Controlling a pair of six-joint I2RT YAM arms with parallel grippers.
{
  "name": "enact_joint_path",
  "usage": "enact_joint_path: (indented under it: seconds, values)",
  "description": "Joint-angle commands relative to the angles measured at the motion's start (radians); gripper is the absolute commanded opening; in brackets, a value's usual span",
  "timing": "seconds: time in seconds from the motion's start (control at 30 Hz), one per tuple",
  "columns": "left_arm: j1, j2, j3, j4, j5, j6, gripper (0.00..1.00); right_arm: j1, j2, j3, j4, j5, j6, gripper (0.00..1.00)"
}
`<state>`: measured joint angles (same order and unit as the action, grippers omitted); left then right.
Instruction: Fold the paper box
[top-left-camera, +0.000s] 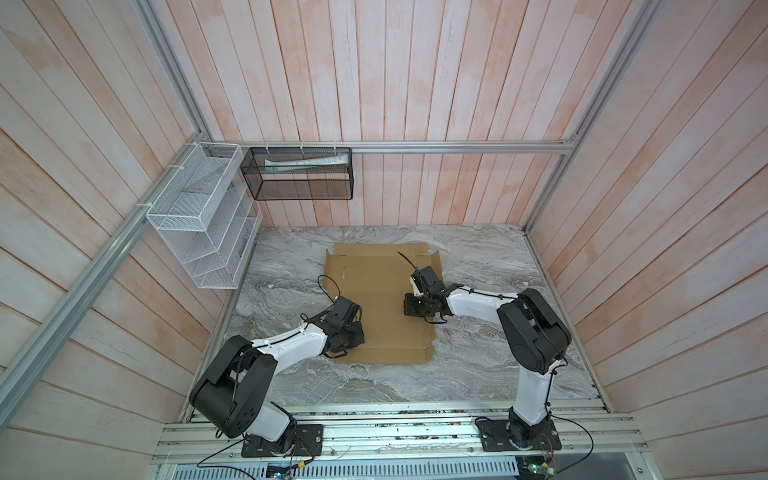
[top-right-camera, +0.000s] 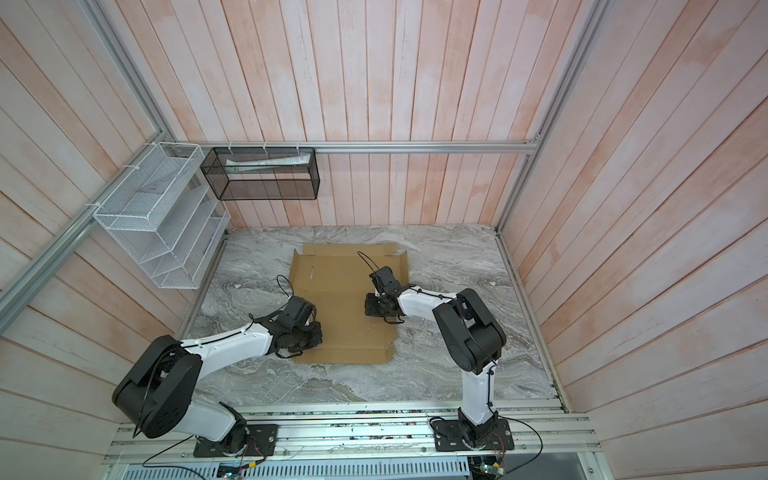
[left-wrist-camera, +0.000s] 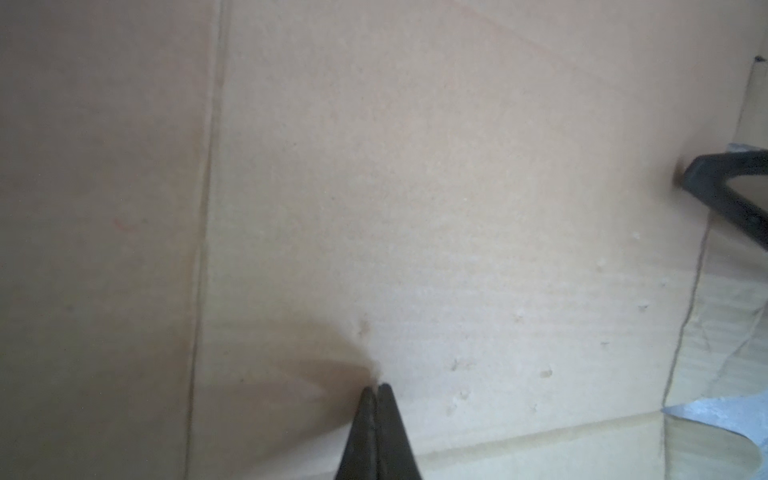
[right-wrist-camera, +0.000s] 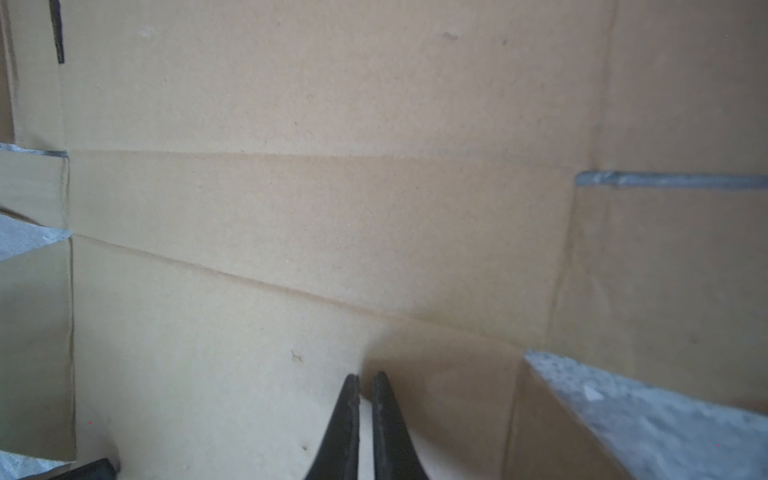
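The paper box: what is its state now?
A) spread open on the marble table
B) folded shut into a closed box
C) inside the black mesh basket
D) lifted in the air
A: in a top view the paper box lies unfolded on the table, its panels spread out.

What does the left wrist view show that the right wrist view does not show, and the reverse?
Only the left wrist view: the left gripper, tips shut together against the paper box. Only the right wrist view: the right gripper seen along its fingers, tips nearly together, and a dark slit in the cardboard. Both: flat tan cardboard with crease lines, and patches of the grey marble table beside its edges.
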<state>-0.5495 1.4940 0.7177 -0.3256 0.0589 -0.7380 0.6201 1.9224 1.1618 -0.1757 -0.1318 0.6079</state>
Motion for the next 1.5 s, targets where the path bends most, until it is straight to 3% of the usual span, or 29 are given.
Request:
enact_joint_path:
  seconds: [0.0, 0.33, 0.5, 0.77, 1.2, 1.47]
  values:
    - [0.034, -0.029, 0.070, -0.071, -0.033, 0.035, 0.02, -0.005, -0.008, 0.049, -0.047, 0.018, -0.014, 0.12]
    - [0.220, 0.015, 0.251, -0.094, 0.004, 0.230, 0.39, 0.001, -0.043, 0.063, -0.045, 0.012, -0.023, 0.12]
    - [0.304, 0.083, 0.355, -0.093, 0.061, 0.321, 0.49, 0.003, -0.046, 0.040, -0.022, -0.010, -0.024, 0.12]
    - [0.410, 0.275, 0.544, -0.143, 0.112, 0.431, 0.50, 0.006, -0.027, 0.025, 0.005, -0.043, -0.027, 0.12]
    - [0.443, 0.477, 0.749, -0.141, -0.008, 0.498, 0.52, 0.005, 0.032, 0.036, 0.032, -0.104, -0.028, 0.12]
    - [0.444, 0.611, 0.891, -0.173, -0.059, 0.529, 0.39, 0.003, 0.066, 0.053, 0.051, -0.131, -0.025, 0.12]
